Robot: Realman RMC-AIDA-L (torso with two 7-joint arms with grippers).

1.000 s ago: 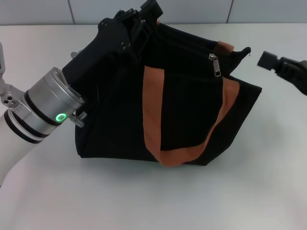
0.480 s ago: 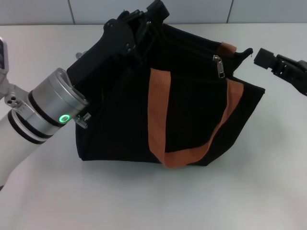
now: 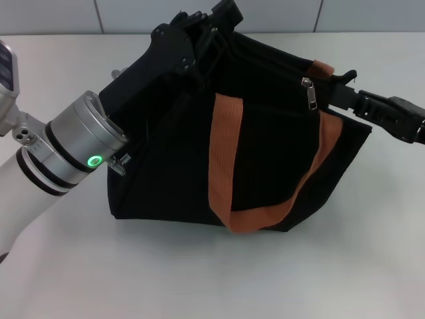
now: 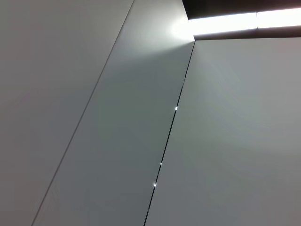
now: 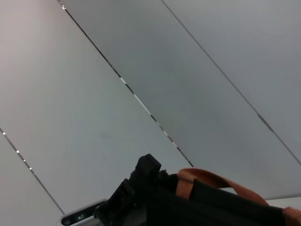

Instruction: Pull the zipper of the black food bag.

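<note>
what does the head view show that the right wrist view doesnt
Only the head view shows the zipper, a silver pull hanging near the bag's top edge, the white table, the bag's whole front, and the right tool reaching in at the bag's right end beside that pull. Both views show the panelled wall above the bag. Both show the black food bag, an orange-brown strap and the left tool at the bag's top left corner.
</note>
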